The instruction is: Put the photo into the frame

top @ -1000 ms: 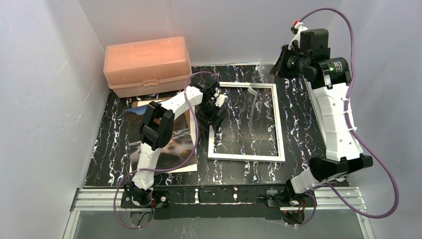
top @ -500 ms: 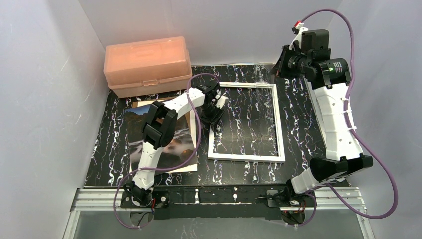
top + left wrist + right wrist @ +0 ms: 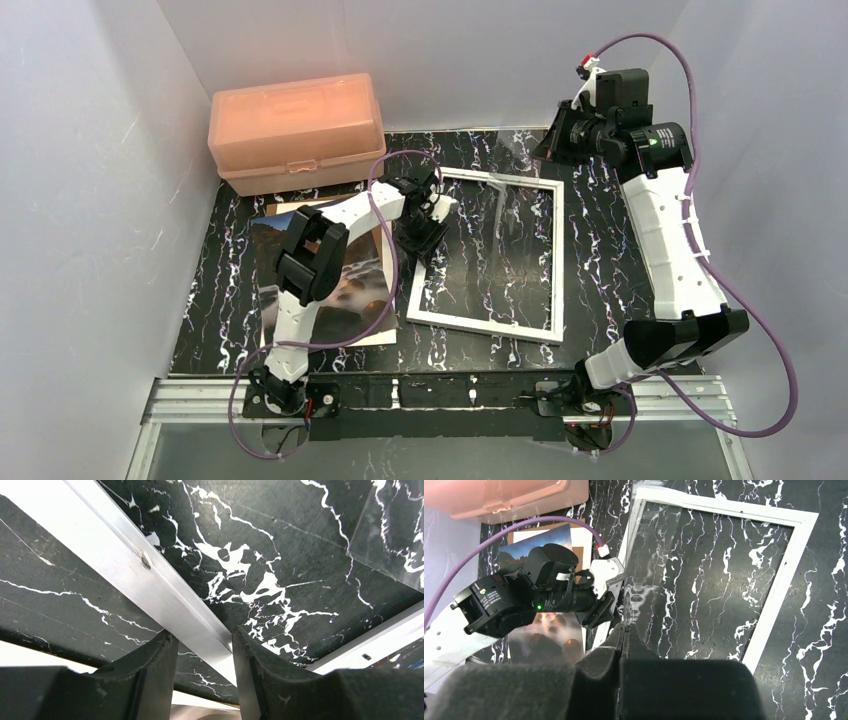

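A robotics lab cell: plain white enclosure walls (image 3: 90,200), a black marbled tabletop (image 3: 600,230), and an aluminium rail (image 3: 440,398) carrying two cabled robot arms (image 3: 670,240).

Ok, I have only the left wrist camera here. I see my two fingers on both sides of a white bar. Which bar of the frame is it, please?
Observer: From the top view, the left gripper is closed on the left bar of the frame, nearer its near end.
Operator: Thank you. And where does the photo lie?
Observer: The photo lies flat, picture side up, on the table, to the left of the frame.
Operator: What does the right arm do?
Observer: The right gripper is shut on the clear pane. It holds the pane raised and tilted over the frame, not inside it.
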